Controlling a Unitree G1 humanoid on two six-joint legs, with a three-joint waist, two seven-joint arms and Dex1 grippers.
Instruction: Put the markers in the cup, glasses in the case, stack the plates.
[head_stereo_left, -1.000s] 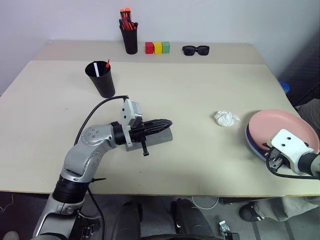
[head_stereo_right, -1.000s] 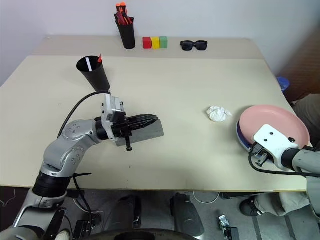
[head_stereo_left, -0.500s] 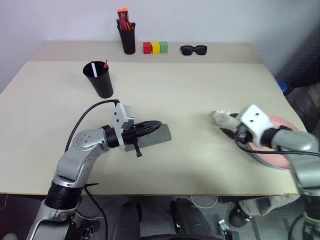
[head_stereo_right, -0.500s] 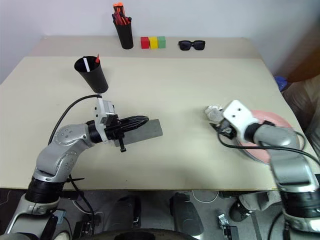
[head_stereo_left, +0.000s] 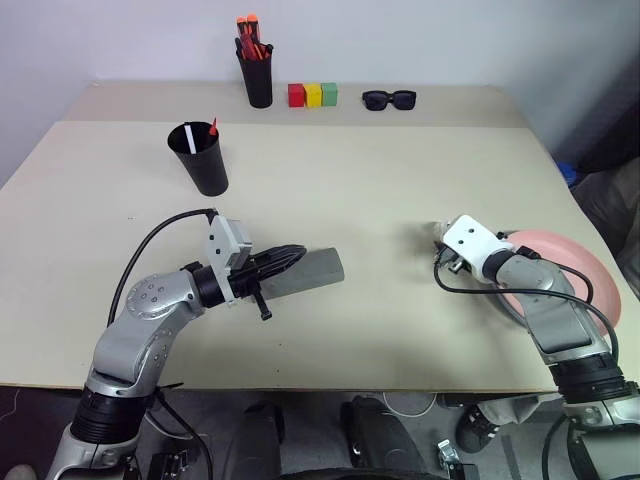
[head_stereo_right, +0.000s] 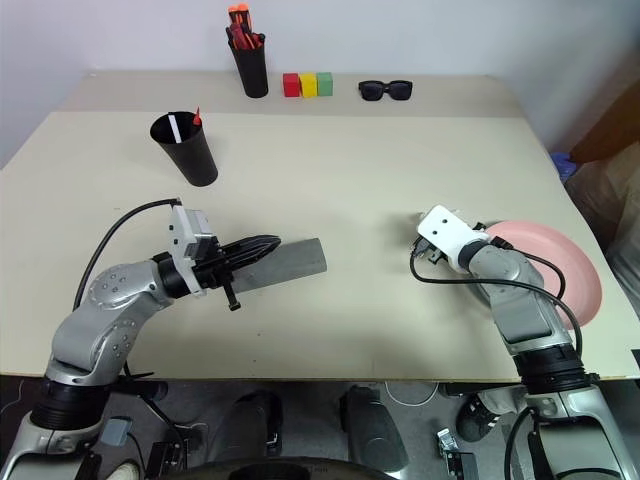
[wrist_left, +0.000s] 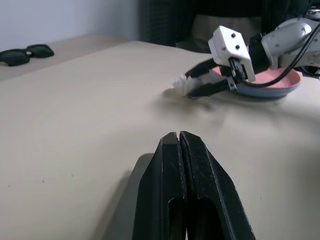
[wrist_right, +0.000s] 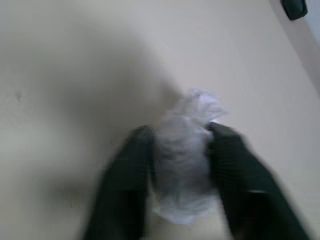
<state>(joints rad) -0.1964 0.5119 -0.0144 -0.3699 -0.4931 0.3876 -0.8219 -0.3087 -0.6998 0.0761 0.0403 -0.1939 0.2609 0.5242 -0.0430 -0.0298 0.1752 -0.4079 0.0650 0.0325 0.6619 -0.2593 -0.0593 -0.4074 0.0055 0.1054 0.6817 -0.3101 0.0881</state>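
Note:
The black cup stands at the back left with the white marker and the red marker upright in it. The grey case lies near the table's middle. My left gripper is shut and rests level over the case's left end, its fingers pressed together. The glasses are in plain view. The pink plate sits on the blue plate at the right edge. Just left of the plates, my right gripper is shut on a crumpled white paper wad.
At the back of the table stand a black pen holder with orange-capped pens, red, yellow and green blocks, and black sunglasses. Open tabletop lies between the case and the wad. My left arm's cable loops above the table.
My right arm swung left from over the plates to the paper wad and its fingers closed around it. My left gripper drew back a little to the left along the case, still shut.

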